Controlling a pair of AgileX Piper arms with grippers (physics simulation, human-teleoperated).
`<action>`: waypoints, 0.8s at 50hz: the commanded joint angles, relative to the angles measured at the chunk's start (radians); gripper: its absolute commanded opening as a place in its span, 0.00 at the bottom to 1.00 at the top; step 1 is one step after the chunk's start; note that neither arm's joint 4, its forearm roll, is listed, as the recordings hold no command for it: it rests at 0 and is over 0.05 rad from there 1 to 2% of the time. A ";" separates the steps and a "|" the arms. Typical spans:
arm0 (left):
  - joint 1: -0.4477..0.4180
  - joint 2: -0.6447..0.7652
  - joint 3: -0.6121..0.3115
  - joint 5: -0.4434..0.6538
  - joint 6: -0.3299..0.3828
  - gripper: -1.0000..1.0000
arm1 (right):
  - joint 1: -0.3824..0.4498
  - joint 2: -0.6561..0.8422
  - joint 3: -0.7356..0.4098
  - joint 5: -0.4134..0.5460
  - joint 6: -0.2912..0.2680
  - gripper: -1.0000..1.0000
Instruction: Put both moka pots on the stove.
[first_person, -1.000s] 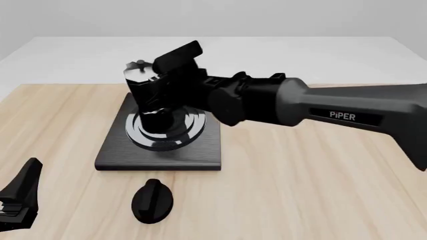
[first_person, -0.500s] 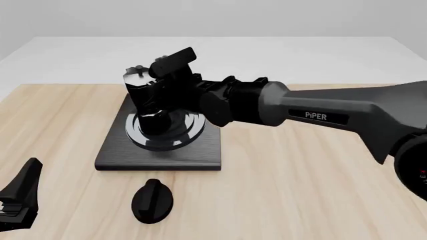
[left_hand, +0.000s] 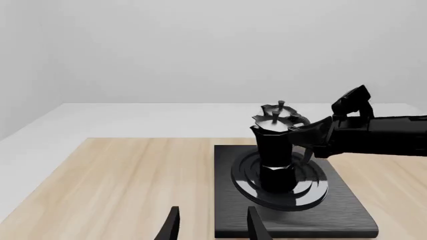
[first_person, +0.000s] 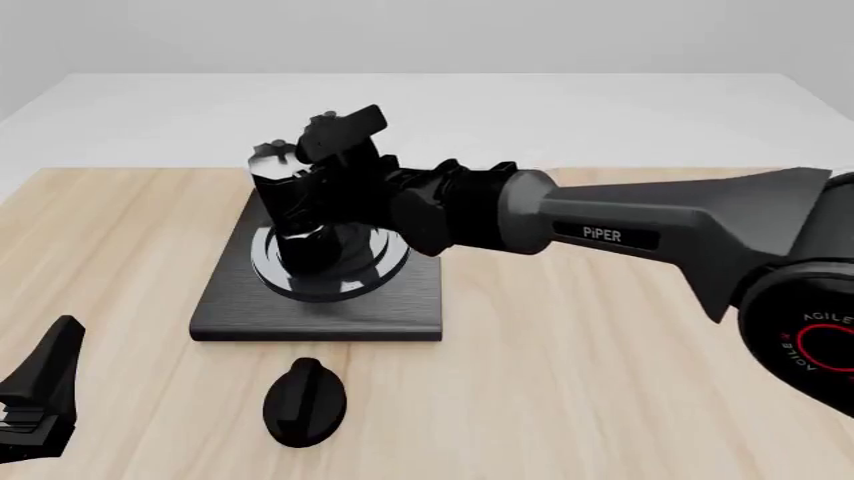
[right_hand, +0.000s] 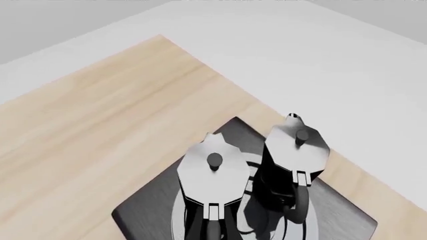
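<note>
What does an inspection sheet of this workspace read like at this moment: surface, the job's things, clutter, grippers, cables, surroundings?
Surface: light wooden table.
Job's things: both moka pots stand upright on the stove, side by side over the burner; whether they touch cannot be told.
Clutter: one black oval knob on the table, in front of the stove.
Grippers: left gripper open, low at the table's near left, holding nothing. Right gripper at the pots; its jaws are hidden, grip cannot be told.
Cables: nothing seen.
Surroundings: plain pale floor and wall.
</note>
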 joint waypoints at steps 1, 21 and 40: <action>0.000 0.000 0.000 0.000 0.000 1.00 | -0.002 -0.010 -0.029 -0.009 0.009 0.00; 0.000 0.000 0.000 0.000 0.000 1.00 | -0.010 -0.010 -0.004 -0.025 0.017 0.00; 0.000 0.000 0.000 0.000 0.000 1.00 | -0.013 -0.039 0.075 -0.054 0.037 0.00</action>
